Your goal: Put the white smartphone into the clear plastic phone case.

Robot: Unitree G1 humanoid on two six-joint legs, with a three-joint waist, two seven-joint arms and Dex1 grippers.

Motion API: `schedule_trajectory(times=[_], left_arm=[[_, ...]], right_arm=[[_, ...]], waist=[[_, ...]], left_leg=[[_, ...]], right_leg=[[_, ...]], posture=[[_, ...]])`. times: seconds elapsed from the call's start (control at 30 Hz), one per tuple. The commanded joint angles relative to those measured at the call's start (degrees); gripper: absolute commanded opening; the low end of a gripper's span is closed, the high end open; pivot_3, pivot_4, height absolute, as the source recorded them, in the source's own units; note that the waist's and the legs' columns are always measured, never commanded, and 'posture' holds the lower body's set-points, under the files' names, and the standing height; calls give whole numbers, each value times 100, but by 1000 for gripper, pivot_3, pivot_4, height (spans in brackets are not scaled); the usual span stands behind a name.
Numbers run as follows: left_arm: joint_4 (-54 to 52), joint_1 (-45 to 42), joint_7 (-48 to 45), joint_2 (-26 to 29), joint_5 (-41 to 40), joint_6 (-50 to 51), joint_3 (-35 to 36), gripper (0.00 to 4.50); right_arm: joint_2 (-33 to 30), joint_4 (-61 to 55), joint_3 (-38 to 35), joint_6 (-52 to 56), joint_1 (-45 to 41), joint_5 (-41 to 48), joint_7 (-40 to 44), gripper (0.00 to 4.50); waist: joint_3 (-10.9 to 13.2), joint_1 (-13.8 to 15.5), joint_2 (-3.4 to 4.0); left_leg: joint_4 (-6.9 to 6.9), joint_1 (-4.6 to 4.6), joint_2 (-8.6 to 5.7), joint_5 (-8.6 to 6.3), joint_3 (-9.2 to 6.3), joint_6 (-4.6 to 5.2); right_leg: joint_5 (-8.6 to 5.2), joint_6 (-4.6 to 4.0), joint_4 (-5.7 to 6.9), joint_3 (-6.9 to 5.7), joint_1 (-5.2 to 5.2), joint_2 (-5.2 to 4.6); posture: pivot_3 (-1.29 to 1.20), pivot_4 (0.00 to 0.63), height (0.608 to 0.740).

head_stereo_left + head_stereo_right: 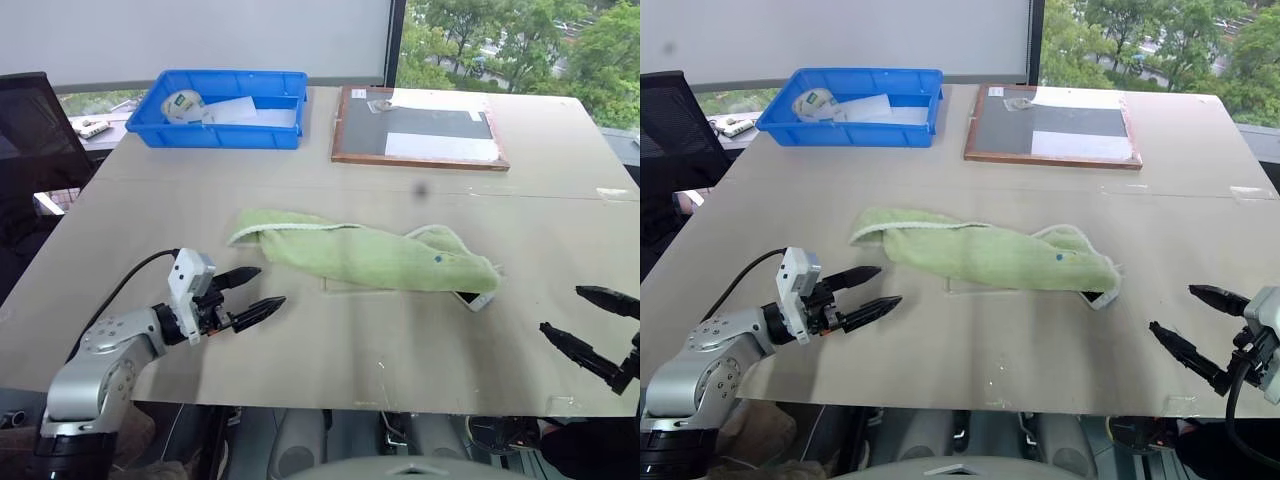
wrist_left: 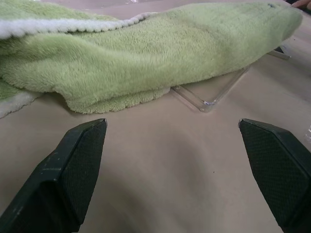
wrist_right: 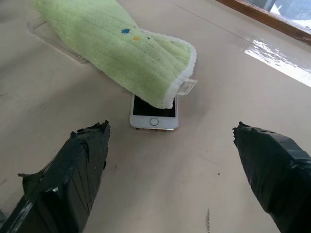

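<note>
A beige table [image 1: 330,350] holds a long green towel [image 1: 370,255] lying across its middle, and that towel covers both task items. The white smartphone [image 3: 153,116] lies flat on the table with just its home-button end poking out from under the towel's end on the robot's right, screen up. The clear plastic phone case [image 2: 209,94] sits under the towel's near edge around the middle, a glassy corner peeking out — it is flat on the table and apart from the phone. The step in hand looks like uncovering, so the sensible way is to pinch the towel at a free edge well away from the phone, lift it up and off rather than dragging it (dragging could sweep the slippery case or the phone along), and set it down clear of both. Only then should the phone be taken by its long sides and lowered squarely into the case. The left gripper [image 1: 250,296] hovers low over the table on the robot's left, just short of the towel's left end, pointing toward it and slightly down — its two black fingers spread wide, holding nothing. The right gripper [image 1: 590,325] hangs near the table's front right corner, aimed inward at the exposed phone, fingers likewise wide apart and empty.
</note>
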Motion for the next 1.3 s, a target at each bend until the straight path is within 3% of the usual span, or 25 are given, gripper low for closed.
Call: schedule_trajectory(times=[0.03, 0.37, 0.5, 0.6, 0.7, 0.9, 0.97, 1.13, 1.3], left_arm=[[-112, -426, -103, 132, -2, -137, -6, 4500], [-457, -2334, -263, 349, 339, 700, -1487, 4500], [204, -3151, -167, 59, 1296, 638, -2645, 4500], [777, -3359, -167, -102, 1796, 332, -3070, 4500], [1132, -3467, -336, -197, 2025, -25, -3226, 3728], [1406, -3432, -442, -294, 2031, -341, -2989, 775], [1445, -3408, -355, -335, 1865, -356, -2685, 71], [1717, -3341, 23, -248, 1536, -290, -1618, 71], [3213, -3847, 871, 233, 1755, -598, -559, 71]], right_arm=[[-61, -237, -113, 17, -143, 209, -158, 4461], [-435, -1039, 95, 379, -611, 1092, -429, 4461], [-461, -1104, 174, 295, -549, 989, -411, 4461], [-384, -1170, 171, 196, -387, 873, -384, 4461], [-272, -1255, 120, 79, -155, 811, -328, 4500], [-83, -1348, 145, -145, 147, 693, -319, 4500], [-49, -1352, 195, -198, 171, 686, -339, 4500], [7, -1320, 465, -296, -11, 675, -449, 4500], [-47, -1189, 983, -355, -511, 633, -566, 4500]], waist=[[1, 5, 1], [8, 39, 3], [8, 94, 3], [8, 112, 3], [9, 121, 2], [8, 125, 3], [8, 123, 3], [8, 107, 3], [10, 69, -2]], left_leg=[[0, 0, 0, 0, 0, 0], [2, -3, -32, 4, 6, 37], [5, -4, -44, -4, 18, 46], [6, 0, -43, -7, 19, 50], [7, -2, -39, -9, 17, 51], [17, -1, -36, -10, 11, 51], [17, -1, -36, -10, 11, 51], [17, 0, -33, -10, 9, 52], [19, 3, -33, -10, 11, 52]], right_leg=[[0, 0, 0, 0, 0, 0], [-14, 25, -2, 7, 10, -7], [-21, 44, 0, 9, 16, 24], [-22, 45, 0, 21, 17, 26], [-21, 46, 0, 20, 15, 31], [-23, 42, 2, 19, 18, 25], [-23, 42, 1, 19, 18, 22], [-23, 43, 4, 18, 17, 23], [-22, 44, 7, 17, 18, 31]], posture=[[0, 150, 740], [0, 150, 740], [0, 150, 740], [0, 150, 740], [0, 150, 740], [0, 150, 740], [0, 150, 740], [0, 150, 740], [0, 150, 740]])
